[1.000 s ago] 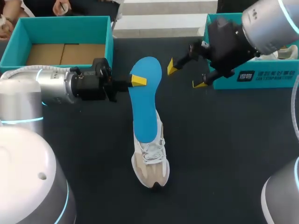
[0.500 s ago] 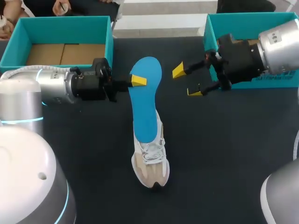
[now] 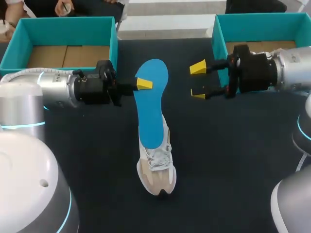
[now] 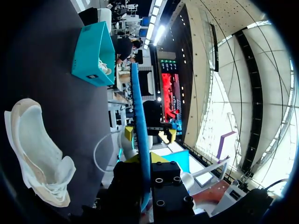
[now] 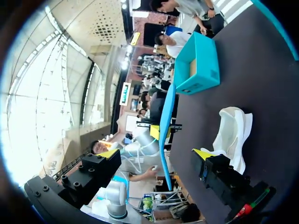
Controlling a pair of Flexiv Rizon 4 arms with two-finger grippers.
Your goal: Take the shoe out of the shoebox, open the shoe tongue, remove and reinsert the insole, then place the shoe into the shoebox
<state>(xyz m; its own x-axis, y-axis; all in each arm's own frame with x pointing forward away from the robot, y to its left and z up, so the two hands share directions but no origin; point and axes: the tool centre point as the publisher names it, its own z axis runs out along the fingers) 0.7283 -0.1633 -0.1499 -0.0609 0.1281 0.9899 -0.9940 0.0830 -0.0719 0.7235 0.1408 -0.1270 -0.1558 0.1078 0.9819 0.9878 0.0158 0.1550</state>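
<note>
At the middle of the table (image 3: 233, 160), toe toward the near edge, lay the shoe (image 3: 156, 172) (image 4: 35, 149) (image 5: 231, 135), flat on its sole with the opening upward. I judged it had been left that way so the mouth stayed free for the reinsert step. The blue insole (image 3: 150, 102) (image 4: 140, 116) (image 5: 166, 126) was out of it. From above its near end overlapped the heel, but both wrist views showed it raised and apart from the shoe. My left gripper (image 3: 142, 84) (image 4: 144, 161) was clamped on the insole's edge toward its far, wider end, one yellow tip on top and the other hidden beneath. Pinching it there, I reckoned, kept the long body hanging free and lined up with the shoe below. My right gripper (image 3: 198, 81) (image 5: 159, 154) hung just beyond the insole's other side, towards the table's far right corner, with its fingers apart and nothing between them. It was level with the insole and pointed at it, so I took it to be waiting either to take a second hold or to steady the shoe, though I could not tell which. One teal box (image 3: 68, 20) sat at the table's far left corner and a second teal box (image 3: 262, 17) at its far right corner. Both were open upward with cardboard floors showing, kept back from the middle, I supposed, to leave working room. My count was two shoes, one insole, two teal boxes and two grippers, one loaded and one empty.
</note>
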